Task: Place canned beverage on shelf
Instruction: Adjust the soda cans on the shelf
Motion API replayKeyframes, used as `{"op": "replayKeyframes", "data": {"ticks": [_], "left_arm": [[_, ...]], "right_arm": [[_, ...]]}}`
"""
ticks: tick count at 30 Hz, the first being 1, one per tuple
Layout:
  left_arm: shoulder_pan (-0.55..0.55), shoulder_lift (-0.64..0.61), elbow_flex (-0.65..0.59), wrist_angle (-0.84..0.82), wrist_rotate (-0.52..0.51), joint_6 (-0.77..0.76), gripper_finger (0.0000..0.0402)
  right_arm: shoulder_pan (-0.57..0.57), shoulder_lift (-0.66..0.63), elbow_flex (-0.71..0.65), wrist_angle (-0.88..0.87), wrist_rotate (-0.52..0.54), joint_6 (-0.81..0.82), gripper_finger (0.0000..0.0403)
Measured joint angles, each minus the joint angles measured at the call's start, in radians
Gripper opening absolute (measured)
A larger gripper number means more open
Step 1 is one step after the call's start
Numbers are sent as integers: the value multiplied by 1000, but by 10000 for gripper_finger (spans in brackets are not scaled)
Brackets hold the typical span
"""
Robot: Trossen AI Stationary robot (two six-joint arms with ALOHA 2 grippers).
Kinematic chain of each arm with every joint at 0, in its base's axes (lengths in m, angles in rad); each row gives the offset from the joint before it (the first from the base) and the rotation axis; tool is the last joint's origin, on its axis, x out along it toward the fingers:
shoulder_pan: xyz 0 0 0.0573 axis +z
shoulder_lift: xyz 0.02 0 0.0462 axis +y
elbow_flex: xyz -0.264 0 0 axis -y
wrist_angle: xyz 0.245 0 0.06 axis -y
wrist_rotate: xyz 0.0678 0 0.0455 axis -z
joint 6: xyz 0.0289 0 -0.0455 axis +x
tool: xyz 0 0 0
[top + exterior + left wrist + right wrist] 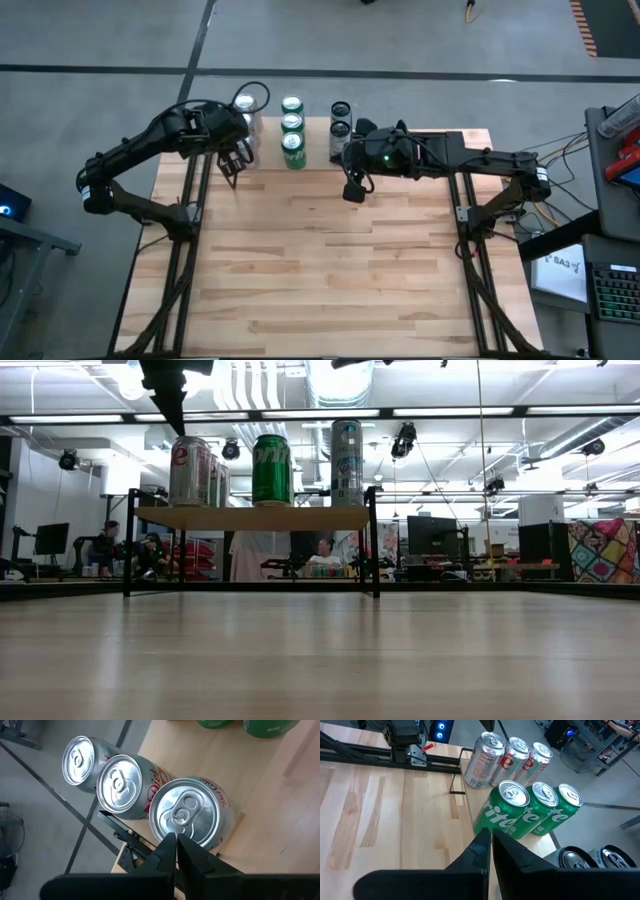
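Note:
The shelf (255,517), a light-wood plank on thin black legs, stands at the table's far edge. On it stand three rows of cans: silver Diet Coke cans (119,784) at the left, green Sprite cans (509,812) in the middle, and pale blue-white cans (346,462) at the right. My left gripper (232,172) is shut with nothing between its fingers. It hangs above and just to the left of the nearest silver can (192,815). My right gripper (353,192) is also shut on nothing and hovers on the near side of the pale blue-white row.
The black frames of the arm mounts (190,230) (470,230) run along the table's left and right sides. Between them lies bare wooden tabletop (320,270), reaching to the near edge. Beyond the table, people sit at desks (105,550).

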Motion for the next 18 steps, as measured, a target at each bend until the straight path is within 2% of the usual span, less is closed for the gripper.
{"op": "replayKeyframes", "data": {"ticks": [18], "left_arm": [[-1,-1,-44,21,-7,-33,0]], "right_arm": [[4,0,0,0,0,0,9]]}}
